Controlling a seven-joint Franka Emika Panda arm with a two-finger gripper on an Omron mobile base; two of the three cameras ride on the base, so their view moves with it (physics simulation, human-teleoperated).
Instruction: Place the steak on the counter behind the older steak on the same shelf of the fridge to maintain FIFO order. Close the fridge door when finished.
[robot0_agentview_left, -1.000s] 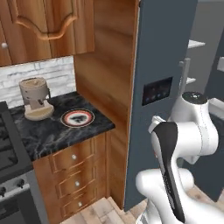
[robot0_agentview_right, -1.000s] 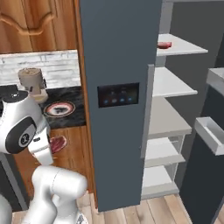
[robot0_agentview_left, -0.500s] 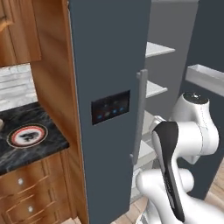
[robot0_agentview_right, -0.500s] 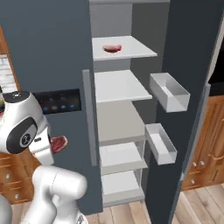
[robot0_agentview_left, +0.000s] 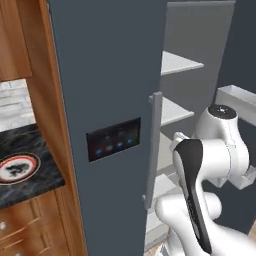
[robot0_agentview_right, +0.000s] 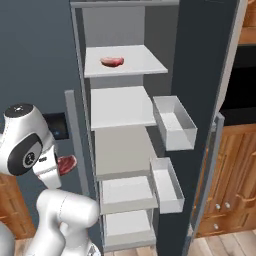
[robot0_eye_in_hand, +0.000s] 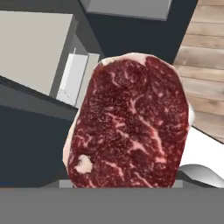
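One steak (robot0_eye_in_hand: 129, 122) is pinched in the claw, at lower left of the right base view. The base has swung from the counter (robot0_agentview_left: 25, 180) to face the open fridge (robot0_agentview_right: 200, 75); the older steak (robot0_agentview_right: 112, 61) lies upper centre on its shelf (robot0_agentview_right: 145, 62), so placing comes next.

An orange-rimmed plate (robot0_agentview_left: 17, 168) sits flat (dark smudge at centre).
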